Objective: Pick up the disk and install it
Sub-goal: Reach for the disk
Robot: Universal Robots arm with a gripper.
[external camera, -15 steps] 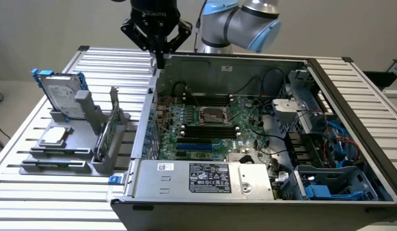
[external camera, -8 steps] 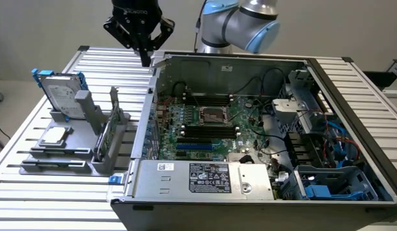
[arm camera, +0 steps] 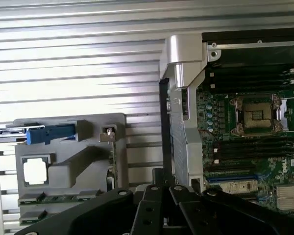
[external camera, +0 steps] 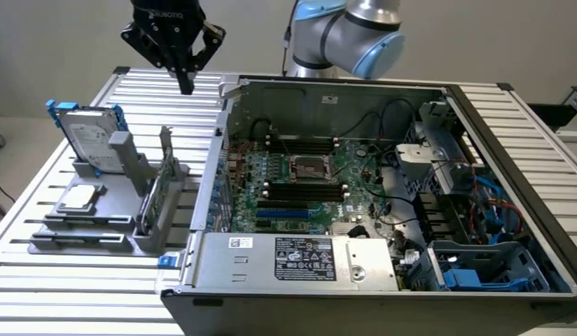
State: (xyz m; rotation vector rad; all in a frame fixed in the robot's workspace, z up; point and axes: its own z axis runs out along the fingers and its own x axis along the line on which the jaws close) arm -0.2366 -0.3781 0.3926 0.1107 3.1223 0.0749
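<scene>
Disk (external camera: 87,136) stands in the grey holder (external camera: 129,210) — your gripper (external camera: 185,87) hangs above the surface (external camera: 83,294), fingers pressed together.

We see open air all round the gripper (external camera: 185,88) above the slatted table (external camera: 111,94). In the exterior view, from it, the disk (external camera: 86,136) stands at eight o'clock with free room above; the upright card (external camera: 165,150) at six and the case wall (external camera: 223,133) at five narrow the way down.
</scene>
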